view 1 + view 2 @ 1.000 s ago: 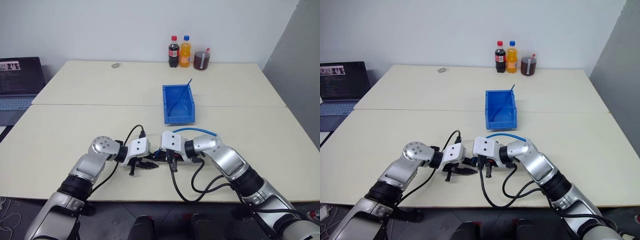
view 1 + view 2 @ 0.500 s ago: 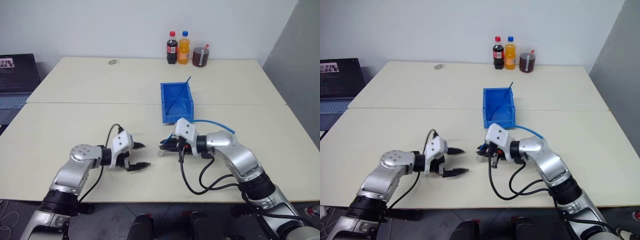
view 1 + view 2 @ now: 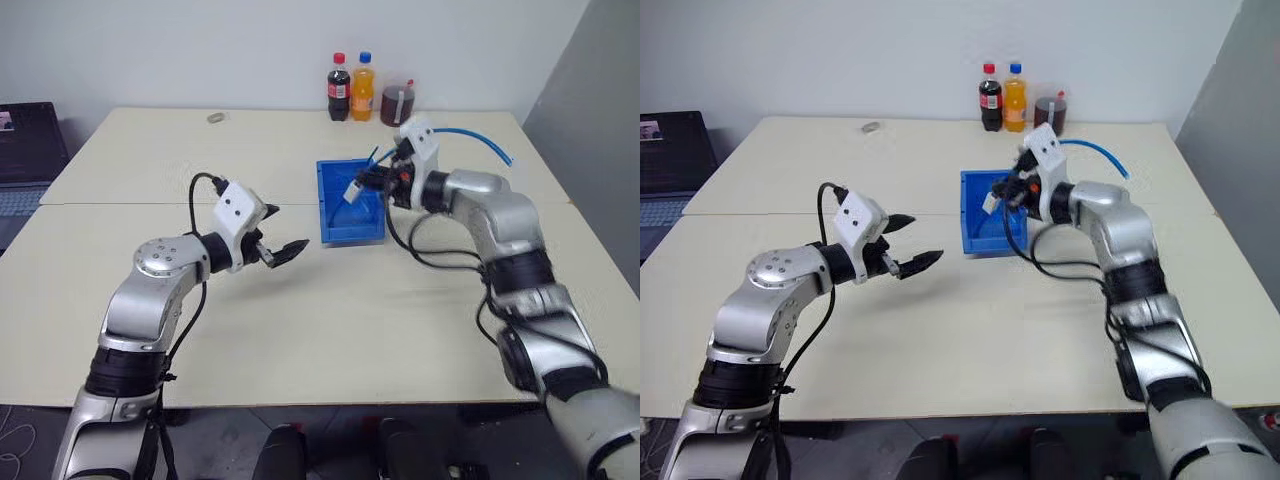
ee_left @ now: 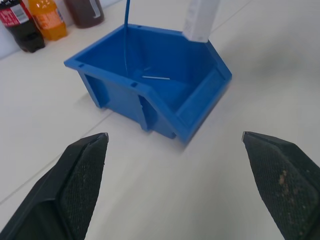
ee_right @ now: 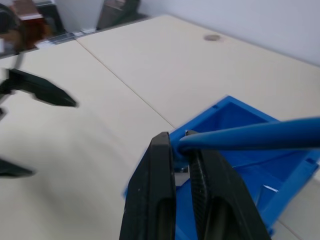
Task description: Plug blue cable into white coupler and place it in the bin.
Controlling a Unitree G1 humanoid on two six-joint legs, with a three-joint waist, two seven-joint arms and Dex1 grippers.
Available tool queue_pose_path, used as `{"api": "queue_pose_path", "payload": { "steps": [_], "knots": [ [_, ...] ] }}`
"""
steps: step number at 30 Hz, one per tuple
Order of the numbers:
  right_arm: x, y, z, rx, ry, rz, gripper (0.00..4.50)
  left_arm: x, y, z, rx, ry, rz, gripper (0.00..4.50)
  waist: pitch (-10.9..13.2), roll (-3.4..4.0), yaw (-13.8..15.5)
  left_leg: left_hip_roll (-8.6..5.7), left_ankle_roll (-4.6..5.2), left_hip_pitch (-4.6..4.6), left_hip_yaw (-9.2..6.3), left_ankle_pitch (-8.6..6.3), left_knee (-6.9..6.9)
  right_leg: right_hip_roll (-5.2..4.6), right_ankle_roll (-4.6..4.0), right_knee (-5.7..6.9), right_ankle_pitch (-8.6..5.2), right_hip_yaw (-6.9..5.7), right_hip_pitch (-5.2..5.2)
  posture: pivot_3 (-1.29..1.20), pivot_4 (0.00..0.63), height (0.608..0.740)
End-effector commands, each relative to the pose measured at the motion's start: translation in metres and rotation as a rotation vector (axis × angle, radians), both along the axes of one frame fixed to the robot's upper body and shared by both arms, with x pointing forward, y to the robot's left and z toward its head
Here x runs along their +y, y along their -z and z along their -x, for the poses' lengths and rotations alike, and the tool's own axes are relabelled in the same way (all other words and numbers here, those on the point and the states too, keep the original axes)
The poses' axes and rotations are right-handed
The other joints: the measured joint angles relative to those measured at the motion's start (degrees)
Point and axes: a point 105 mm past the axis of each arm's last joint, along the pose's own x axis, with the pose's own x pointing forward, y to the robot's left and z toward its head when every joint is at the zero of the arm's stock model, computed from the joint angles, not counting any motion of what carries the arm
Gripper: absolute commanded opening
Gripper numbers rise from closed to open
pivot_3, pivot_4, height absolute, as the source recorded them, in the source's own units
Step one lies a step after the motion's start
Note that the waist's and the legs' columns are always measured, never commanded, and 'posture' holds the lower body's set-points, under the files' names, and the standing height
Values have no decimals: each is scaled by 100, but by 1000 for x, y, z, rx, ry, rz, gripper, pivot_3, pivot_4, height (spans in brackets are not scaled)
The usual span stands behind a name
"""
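- Head views: the right gripper (image 3: pixel 372 182) is raised above the bin (image 3: pixel 352 228), its fingers closed on the blue cable (image 3: pixel 478 138). The white coupler (image 3: pixel 354 191) hangs from the gripped end, over the bin's open top. The rest of the cable arcs back over the right wrist toward the far right part of the surface (image 3: pixel 300 300).
- The left gripper (image 3: pixel 282 232) is held off the surface, to the left of the bin and apart from it, its two black fingers spread wide with nothing between them.
- A second, straighter thin blue cable (image 3: pixel 374 166) leans inside the bin and pokes up past its far rim. Three bottles (image 3: pixel 364 88) stand at the far edge of the surface, a small grey object (image 3: pixel 214 117) lies far left of them, and a laptop (image 3: pixel 25 150) sits off to the left.
- Left wrist view: the left fingers (image 4: pixel 82 175) stand far apart, framing the bin (image 4: pixel 200 107) ahead on the surface; the coupler (image 4: pixel 201 19) hangs above its rim.
- Right wrist view: the right fingers (image 5: pixel 160 185) pinch the blue cable (image 5: pixel 250 136) directly over the bin (image 5: pixel 235 165); the left gripper (image 5: pixel 30 117) shows beyond, fingers parted.
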Motion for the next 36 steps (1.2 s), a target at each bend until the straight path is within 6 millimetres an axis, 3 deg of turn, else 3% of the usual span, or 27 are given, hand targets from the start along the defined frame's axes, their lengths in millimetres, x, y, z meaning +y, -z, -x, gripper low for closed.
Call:
{"api": "queue_pose_path", "payload": {
  "steps": [1,7,15,20,25,27,29,32,36],
  "knots": [
    [7,-5,-15,-13,3,83,1031,-7,-10,0,-41,20,-16,4500,0,0,-13,1,0,-12,1,0,1,-1,-1,1,1,0,-10,0,150,740],
    [-1,-8,-15,-12,-68,267,2547,-6,-11,0,-46,21,-16,4500,1,2,18,-2,-3,-88,29,1,0,-24,-4,5,2,-4,-75,0,150,740],
    [-37,-11,-2,32,-177,429,4443,3,-7,0,-20,15,-18,4500,3,5,92,-16,-4,-108,41,1,9,-44,-4,4,2,-9,-87,0,150,740],
    [-72,-3,12,78,-244,502,4443,10,-8,-3,-3,-3,0,4500,4,6,97,-14,-3,-108,38,1,22,-40,-3,15,2,-11,-87,0,150,740],
    [-94,0,21,22,-197,434,4443,23,-4,-1,5,-40,11,4500,4,6,97,-14,-3,-108,36,1,27,-42,-3,16,2,-11,-82,0,150,740],
    [-103,8,37,26,-198,374,4443,30,-6,4,-4,-57,26,4500,4,7,90,-14,-3,-108,36,1,27,-42,-3,20,2,-10,-83,0,150,740],
    [-110,25,70,50,-217,278,4443,41,-6,11,12,-82,51,4500,4,7,97,-11,-3,-108,33,1,27,-41,-3,22,2,-12,-83,0,150,740],
    [-106,37,107,21,-189,144,4443,59,-2,16,25,-135,64,4500,4,8,110,-7,-2,-98,16,1,37,-36,-5,40,-1,-22,-68,0,150,740],
    [-98,34,113,-34,-81,30,4443,67,1,16,32,-171,82,4500,10,13,78,-12,-3,-84,24,2,39,-37,-2,56,-2,-15,-60,0,150,740]
  ]
}}
